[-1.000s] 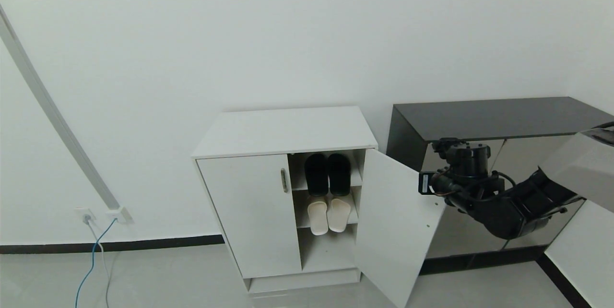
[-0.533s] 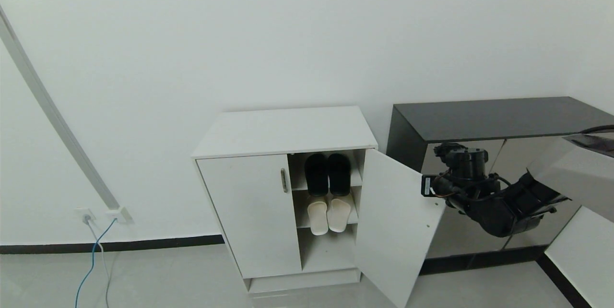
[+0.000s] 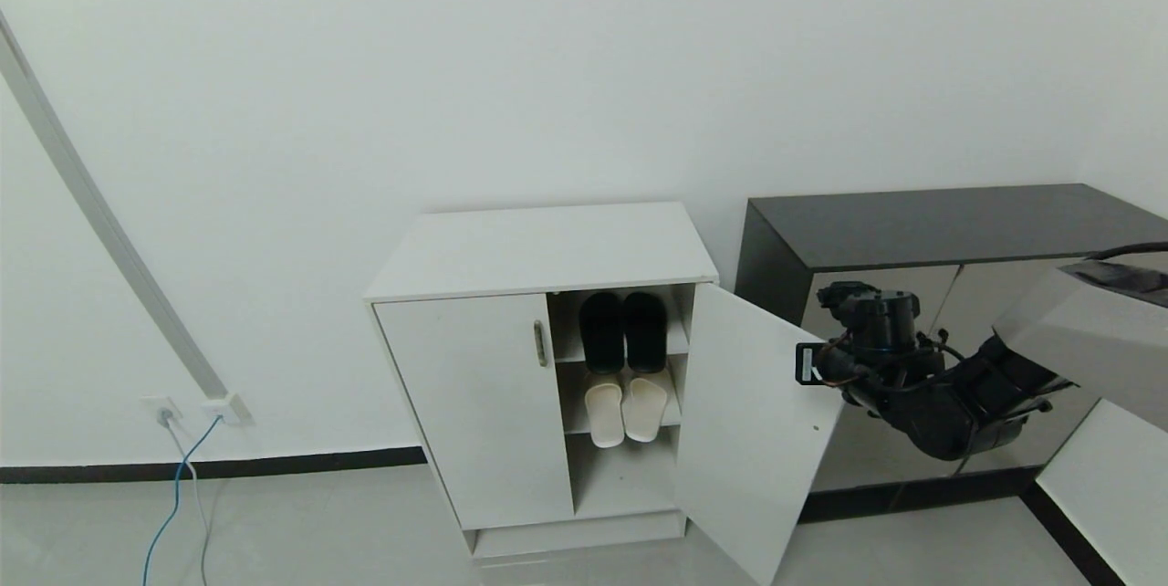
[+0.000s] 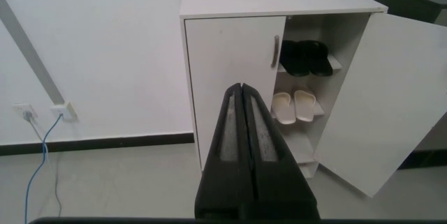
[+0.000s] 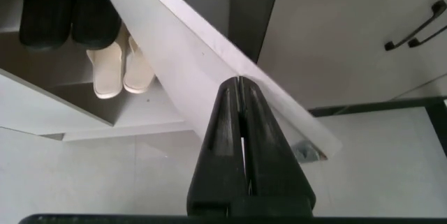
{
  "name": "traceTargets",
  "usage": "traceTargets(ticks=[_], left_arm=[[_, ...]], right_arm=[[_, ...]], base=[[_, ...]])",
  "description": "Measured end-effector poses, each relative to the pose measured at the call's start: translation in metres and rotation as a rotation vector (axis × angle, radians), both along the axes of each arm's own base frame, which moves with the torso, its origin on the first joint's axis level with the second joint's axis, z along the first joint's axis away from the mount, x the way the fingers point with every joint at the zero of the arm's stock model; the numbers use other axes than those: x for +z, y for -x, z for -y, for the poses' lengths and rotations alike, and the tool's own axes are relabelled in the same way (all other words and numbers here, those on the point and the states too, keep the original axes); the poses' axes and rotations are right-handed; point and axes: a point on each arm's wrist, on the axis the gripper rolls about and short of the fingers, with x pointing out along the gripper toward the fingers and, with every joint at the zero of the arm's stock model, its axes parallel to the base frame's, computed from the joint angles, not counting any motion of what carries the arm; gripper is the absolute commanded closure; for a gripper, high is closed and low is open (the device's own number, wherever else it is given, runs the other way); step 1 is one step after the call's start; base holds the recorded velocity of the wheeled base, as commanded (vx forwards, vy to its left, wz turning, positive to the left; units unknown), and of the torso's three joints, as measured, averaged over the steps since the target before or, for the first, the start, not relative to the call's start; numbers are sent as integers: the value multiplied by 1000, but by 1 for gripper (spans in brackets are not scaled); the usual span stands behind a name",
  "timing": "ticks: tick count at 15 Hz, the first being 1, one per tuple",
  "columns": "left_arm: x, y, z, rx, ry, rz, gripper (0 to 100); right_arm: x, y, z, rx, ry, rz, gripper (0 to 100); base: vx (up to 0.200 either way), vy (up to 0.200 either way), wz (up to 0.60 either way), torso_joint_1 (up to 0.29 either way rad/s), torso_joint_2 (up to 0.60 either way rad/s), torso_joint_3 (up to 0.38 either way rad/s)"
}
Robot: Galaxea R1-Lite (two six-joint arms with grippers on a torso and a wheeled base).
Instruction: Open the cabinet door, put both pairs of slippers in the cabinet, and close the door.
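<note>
In front of the cabinet [image 3: 538, 248], well back from it, the left gripper [image 4: 242, 88] is hanging with its jaws pressed together, holding nothing. The left door [image 3: 474, 403] is sitting closed. Inside, to its right, black slippers [image 3: 624, 330] are lying on the top shelf and white slippers [image 3: 625, 410] on the middle one. The right door [image 3: 748, 440] is standing wide open. The right gripper [image 5: 240, 84] is sitting in front of the door's free edge, jaws closed and empty; whether it is touching, I cannot tell. The door is looking like a light, stiff panel, so a flat push near that free edge, far from the hinges, is probably suiting it better than a pinch.
</note>
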Motion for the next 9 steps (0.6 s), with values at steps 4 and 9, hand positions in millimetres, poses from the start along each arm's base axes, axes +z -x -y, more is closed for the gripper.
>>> traceTargets(ticks=[4, 9], left_arm=[[0, 0, 0, -1, 0, 0, 100], [0, 0, 0, 0, 0, 0, 100]], right_arm=[[12, 5, -3, 9, -7, 25, 100], [18, -7, 12, -33, -14, 54, 100]], base=[[0, 0, 0, 0, 0, 0], [0, 0, 0, 0, 0, 0]])
